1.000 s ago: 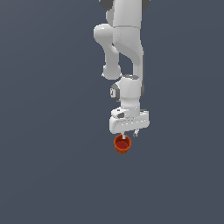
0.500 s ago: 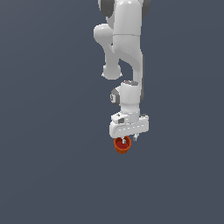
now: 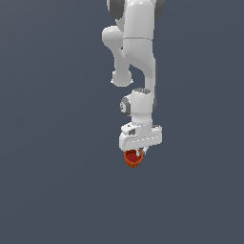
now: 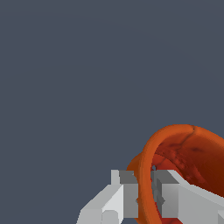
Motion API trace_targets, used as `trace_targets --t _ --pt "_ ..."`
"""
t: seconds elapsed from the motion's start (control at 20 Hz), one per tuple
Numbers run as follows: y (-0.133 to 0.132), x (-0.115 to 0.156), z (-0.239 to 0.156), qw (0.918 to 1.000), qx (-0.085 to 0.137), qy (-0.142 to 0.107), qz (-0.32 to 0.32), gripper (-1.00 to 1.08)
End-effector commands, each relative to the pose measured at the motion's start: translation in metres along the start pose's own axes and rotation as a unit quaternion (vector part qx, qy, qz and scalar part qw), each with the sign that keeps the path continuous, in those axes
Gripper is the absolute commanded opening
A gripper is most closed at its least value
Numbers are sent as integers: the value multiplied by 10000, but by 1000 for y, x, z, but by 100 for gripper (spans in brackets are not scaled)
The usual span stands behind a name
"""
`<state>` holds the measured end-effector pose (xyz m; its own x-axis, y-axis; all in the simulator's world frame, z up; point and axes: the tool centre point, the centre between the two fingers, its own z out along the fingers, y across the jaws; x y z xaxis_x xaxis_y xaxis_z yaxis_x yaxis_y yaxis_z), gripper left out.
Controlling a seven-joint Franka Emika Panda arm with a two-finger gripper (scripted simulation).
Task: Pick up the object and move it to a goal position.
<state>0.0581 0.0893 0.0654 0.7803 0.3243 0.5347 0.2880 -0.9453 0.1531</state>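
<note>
pincer [image 4: 146, 192]: closed onto the cup's rim, one finger inside, one outside | cup [image 3: 133, 158]: directly beneath the pincer, tilted, still on the floor | progress: grasp done; carry to goal left, no goal marker visible

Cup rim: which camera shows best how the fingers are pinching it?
The wrist view. There the cup fills the lower right corner of the frame, and its rim wall passes between the two fingers of the gripper, one inside, one outside. The exterior view shows only a small cup on the floor under the gripper, contact unclear.
</note>
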Motion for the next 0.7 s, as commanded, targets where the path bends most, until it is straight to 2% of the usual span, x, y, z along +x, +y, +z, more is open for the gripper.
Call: trace_targets --t 0.0,0.35,0.65 --pt "0 0 0 10000 1 2 -2 -100" --pt "1 4 -5 10000 -2 1 0 -100" --pt "3 21 -26 10000 -2 1 0 -100"
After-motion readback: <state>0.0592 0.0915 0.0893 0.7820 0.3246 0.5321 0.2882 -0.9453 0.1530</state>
